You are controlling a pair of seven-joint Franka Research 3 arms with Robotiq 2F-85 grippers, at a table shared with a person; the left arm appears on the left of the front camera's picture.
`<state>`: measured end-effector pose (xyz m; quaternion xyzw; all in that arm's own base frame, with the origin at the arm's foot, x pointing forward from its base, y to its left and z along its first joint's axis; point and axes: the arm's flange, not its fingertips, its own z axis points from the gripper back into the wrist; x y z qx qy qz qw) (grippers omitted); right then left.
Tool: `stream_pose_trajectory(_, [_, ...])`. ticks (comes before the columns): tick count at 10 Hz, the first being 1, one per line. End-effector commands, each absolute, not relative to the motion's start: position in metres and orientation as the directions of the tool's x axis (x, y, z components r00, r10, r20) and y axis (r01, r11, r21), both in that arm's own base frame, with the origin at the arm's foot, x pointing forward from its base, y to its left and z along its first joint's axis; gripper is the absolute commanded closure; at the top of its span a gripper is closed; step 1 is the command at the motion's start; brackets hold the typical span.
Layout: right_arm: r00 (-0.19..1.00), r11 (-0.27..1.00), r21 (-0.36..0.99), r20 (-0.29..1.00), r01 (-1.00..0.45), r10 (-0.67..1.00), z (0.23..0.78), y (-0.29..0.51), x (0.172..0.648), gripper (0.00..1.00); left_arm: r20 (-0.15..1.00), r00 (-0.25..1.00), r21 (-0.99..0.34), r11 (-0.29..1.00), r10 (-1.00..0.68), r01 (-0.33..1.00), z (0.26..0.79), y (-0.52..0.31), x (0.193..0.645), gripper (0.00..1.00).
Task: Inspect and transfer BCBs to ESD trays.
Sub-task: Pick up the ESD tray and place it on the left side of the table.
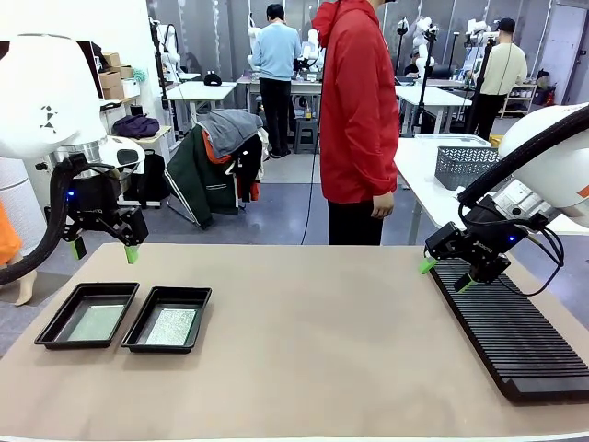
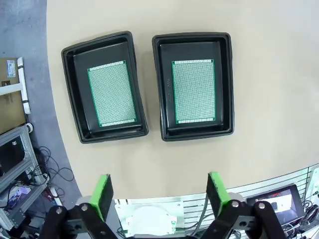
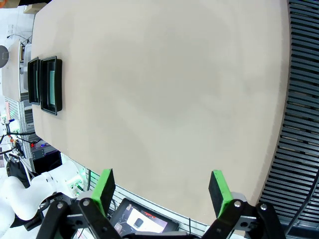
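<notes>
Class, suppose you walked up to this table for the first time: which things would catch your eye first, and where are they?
Two black trays lie side by side near the table's left end, each holding a green circuit board flat on its floor. A long black ribbed rack runs along the right edge. Both arms hover with open fingers, the left gripper above the trays, the right gripper over the rack's far end.

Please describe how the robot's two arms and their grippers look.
Both arms have glossy white rounded shells. The left arm's shell carries a small dark mark. Black cables run to each wrist. The left gripper and right gripper are black, two-fingered, with bright green pads.
</notes>
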<state>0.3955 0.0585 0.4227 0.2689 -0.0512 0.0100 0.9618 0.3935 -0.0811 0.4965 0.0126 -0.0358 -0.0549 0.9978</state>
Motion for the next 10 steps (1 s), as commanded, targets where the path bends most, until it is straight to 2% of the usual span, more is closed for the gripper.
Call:
stream_pose_trajectory(1, [0.995, 0.857, 0.515, 0.093, -0.029, -0.021, 0.4248, 0.0607, 0.397, 0.0, 0.074, 0.991, 0.027, 0.994, -0.108, 0.106, 0.4945, -0.0797, 0.3942, 0.0])
stream_pose_trajectory(10, [0.995, 0.857, 0.515, 0.093, -0.029, -0.021, 0.4248, 0.0607, 0.397, 0.0, 0.074, 0.991, 0.027, 0.994, -0.108, 0.106, 0.4945, -0.0797, 0.3942, 0.0])
